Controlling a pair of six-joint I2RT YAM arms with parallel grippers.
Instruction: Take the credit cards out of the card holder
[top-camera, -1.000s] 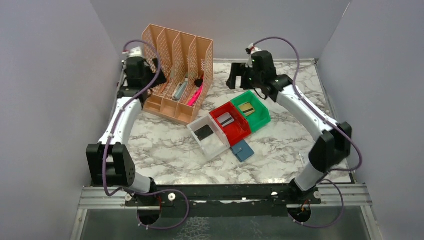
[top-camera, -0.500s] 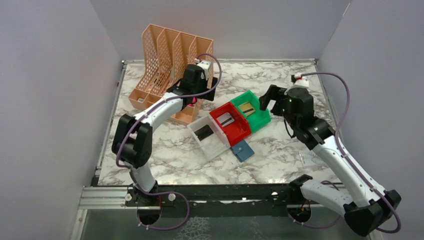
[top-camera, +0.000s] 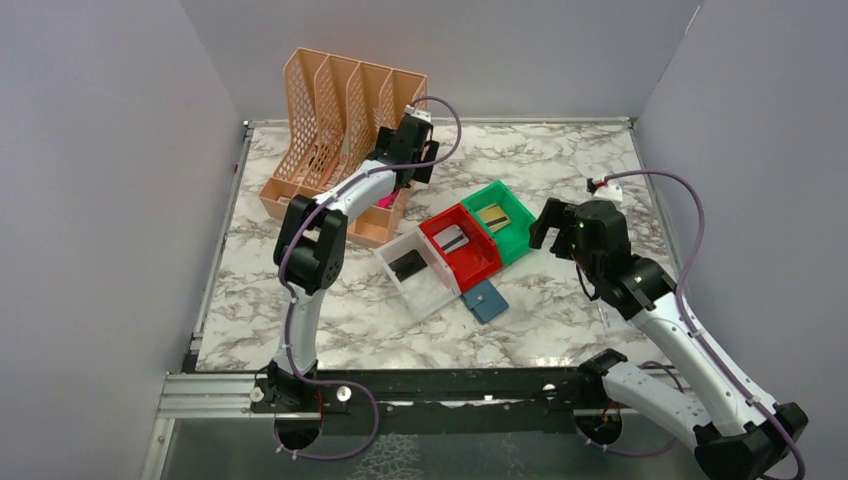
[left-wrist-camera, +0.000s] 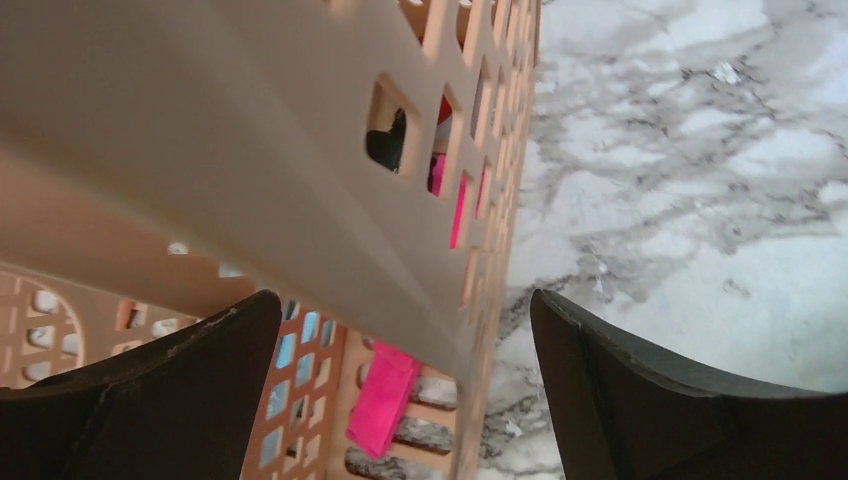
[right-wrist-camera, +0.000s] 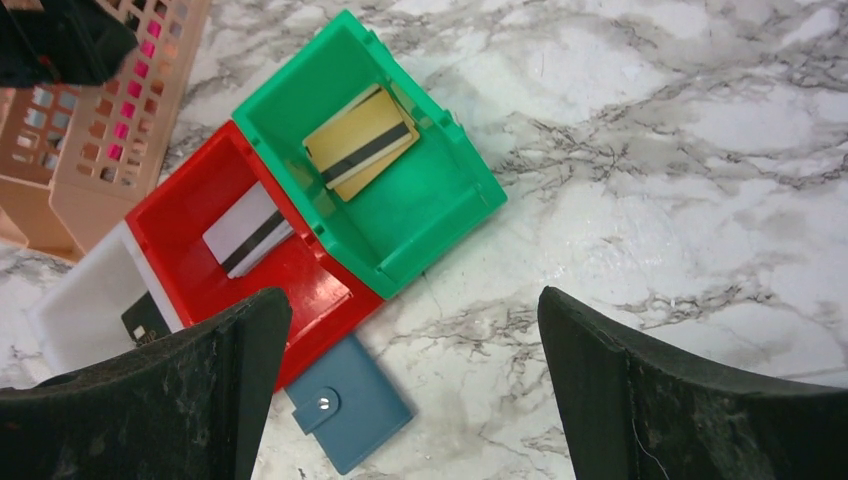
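The card holder (top-camera: 486, 300) is a small blue wallet, shut with its snap strap, lying on the marble table in front of the red bin. It also shows in the right wrist view (right-wrist-camera: 350, 405). A gold card (right-wrist-camera: 360, 148) lies in the green bin (top-camera: 512, 240). A silver-grey card (right-wrist-camera: 247, 228) lies in the red bin (top-camera: 480, 262). A black card (right-wrist-camera: 145, 320) lies in the white bin (top-camera: 425, 292). My right gripper (top-camera: 545, 228) is open and empty, hovering right of the green bin. My left gripper (top-camera: 418, 168) is open and empty at the right end of the file rack.
The peach mesh file rack (top-camera: 340, 140) stands at the back left; in the left wrist view its wall (left-wrist-camera: 300, 170) sits close between my fingers, with a pink item (left-wrist-camera: 385, 385) inside. Grey walls enclose the table on the left, back and right.
My left arm swung from the far left across to the rack's right end. My right arm came from the back centre down to the right of the green bin. Bins, cards and wallet have not moved.
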